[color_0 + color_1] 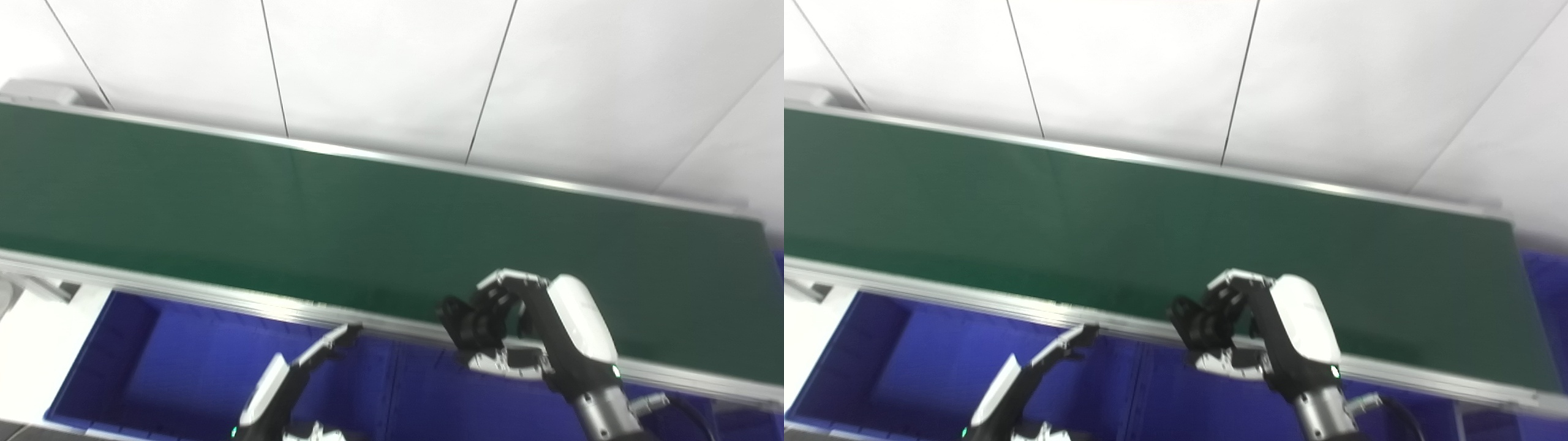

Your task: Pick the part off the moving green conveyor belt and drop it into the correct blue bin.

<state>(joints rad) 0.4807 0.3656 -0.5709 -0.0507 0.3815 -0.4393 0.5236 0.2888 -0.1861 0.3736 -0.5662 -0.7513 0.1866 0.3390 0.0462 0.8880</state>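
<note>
From the left eye view I see the green conveyor belt [367, 226] running across the scene from far left to near right, framed by silver rails, with a white panelled wall [392, 67] behind it. My right hand [527, 331] sits over the belt's near rail, fingers curled in; the picture is blurred, so I cannot make out whether anything is held there. My left hand [294, 373] is lower and to the left, below the rail, its fingers stretched out straight and spread with nothing in them. Under both hands lie two blue bins [184, 361], their floors showing between them.

From the right eye view the same layout appears a little shifted. The right hand [1255, 324] again straddles the near rail, fingers curled, just above the right bin. The left hand [1035, 367] points up toward the rail, fingers extended and holding nothing. The belt [1090, 214] surface itself carries no item that I can see.
</note>
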